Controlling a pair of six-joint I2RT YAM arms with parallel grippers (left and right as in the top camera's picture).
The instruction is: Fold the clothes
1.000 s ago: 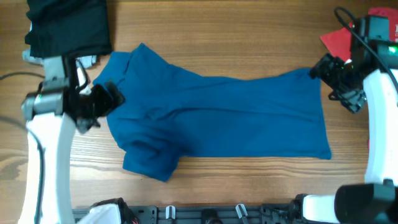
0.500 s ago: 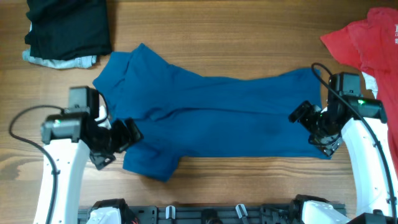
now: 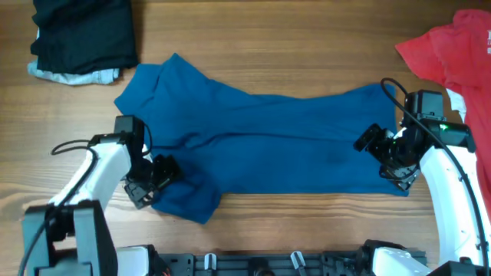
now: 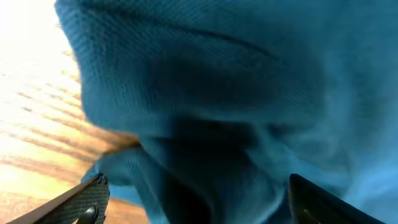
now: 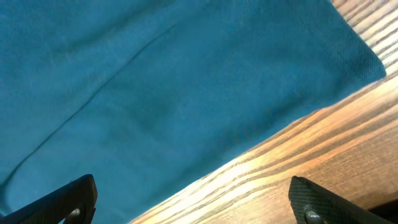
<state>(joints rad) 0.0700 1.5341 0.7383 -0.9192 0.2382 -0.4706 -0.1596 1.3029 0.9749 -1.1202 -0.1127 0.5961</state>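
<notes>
Blue shirt (image 3: 284,138): limp, light, bunches easily. Pinch sleeve (image 3: 184,201) hem and bottom corner (image 5: 364,59). Both jaws apart, nothing clamped.

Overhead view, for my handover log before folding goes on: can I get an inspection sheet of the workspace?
Surface: wooden table, wood grain showing around the garments.
Job's things: blue shirt spread flat but wrinkled, collar at the left end; red shirt at the far right corner; black pile at the far left corner, a pale piece peeking out beneath it.
Clutter: nothing seen.
Pincers: left pincer open at the shirt's near sleeve; right pincer open over the hem's near corner.
Cables: a black cable loops off the left arm, another off the right.
Surroundings: black rail along the near edge.
</notes>
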